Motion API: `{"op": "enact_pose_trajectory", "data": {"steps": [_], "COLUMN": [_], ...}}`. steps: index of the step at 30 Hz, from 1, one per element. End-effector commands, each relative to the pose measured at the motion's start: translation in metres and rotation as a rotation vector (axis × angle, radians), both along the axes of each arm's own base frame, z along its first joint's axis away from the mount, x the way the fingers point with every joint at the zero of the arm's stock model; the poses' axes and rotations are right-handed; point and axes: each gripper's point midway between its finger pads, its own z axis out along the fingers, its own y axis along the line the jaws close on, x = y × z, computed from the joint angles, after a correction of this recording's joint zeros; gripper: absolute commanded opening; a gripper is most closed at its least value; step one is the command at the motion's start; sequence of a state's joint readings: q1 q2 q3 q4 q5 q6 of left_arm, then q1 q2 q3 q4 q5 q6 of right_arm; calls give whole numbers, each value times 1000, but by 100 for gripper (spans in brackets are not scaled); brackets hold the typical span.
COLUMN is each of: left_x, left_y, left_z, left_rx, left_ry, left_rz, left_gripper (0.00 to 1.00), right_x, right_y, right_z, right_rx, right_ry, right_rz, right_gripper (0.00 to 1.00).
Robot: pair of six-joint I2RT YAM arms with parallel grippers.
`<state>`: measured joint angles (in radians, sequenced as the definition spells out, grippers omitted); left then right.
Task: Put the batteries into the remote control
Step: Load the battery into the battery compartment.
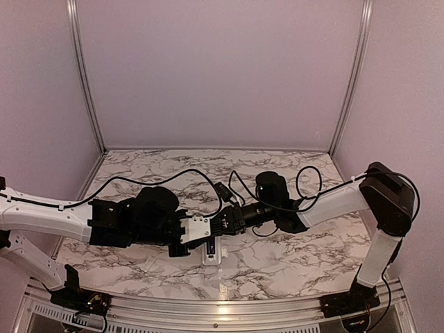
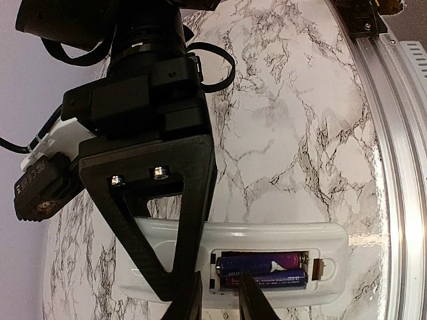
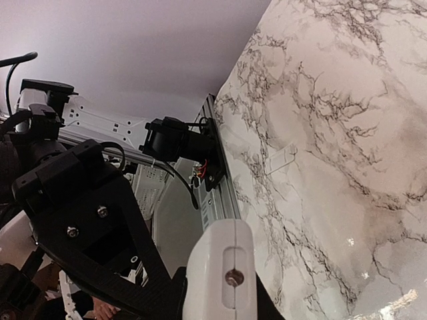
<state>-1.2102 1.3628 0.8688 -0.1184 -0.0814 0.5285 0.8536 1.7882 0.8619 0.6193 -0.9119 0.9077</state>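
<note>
The white remote control lies back up, its battery bay open. Two dark blue and purple batteries lie side by side in the bay. My left gripper hovers over the bay's left end, its jaws a narrow gap apart with nothing between them. One fingertip overlaps the near battery. My right gripper is shut on the remote, whose end faces the camera. Its black finger crosses the remote. From above, both grippers meet over the remote.
A small pale flat piece lies on the marble table to the left of the remote; it also shows in the top view. The aluminium front rail runs close in front of the remote. Purple walls enclose the table.
</note>
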Motion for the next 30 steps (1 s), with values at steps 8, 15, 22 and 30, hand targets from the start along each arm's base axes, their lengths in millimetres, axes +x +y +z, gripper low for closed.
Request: {"op": "enact_pose_trajectory", "data": {"steps": [8, 15, 22, 30], "left_x": [-3, -6, -11, -20], "left_y": [-6, -6, -6, -6], "left_z": [-1, -8, -21, -39], "left_rx": [21, 52, 106, 187], "left_ry": [9, 22, 38, 42], "left_rz": [-18, -29, -42, -65], "left_gripper": [16, 14, 13, 9], "right_x": [-4, -4, -3, -3], "right_y": [9, 10, 10, 10], "right_z": [8, 8, 8, 11], "right_rx": [23, 16, -1, -1], "right_ry": [-23, -32, -48, -62], "right_rz": [29, 31, 34, 37], "right_gripper": [0, 0, 0, 0]}}
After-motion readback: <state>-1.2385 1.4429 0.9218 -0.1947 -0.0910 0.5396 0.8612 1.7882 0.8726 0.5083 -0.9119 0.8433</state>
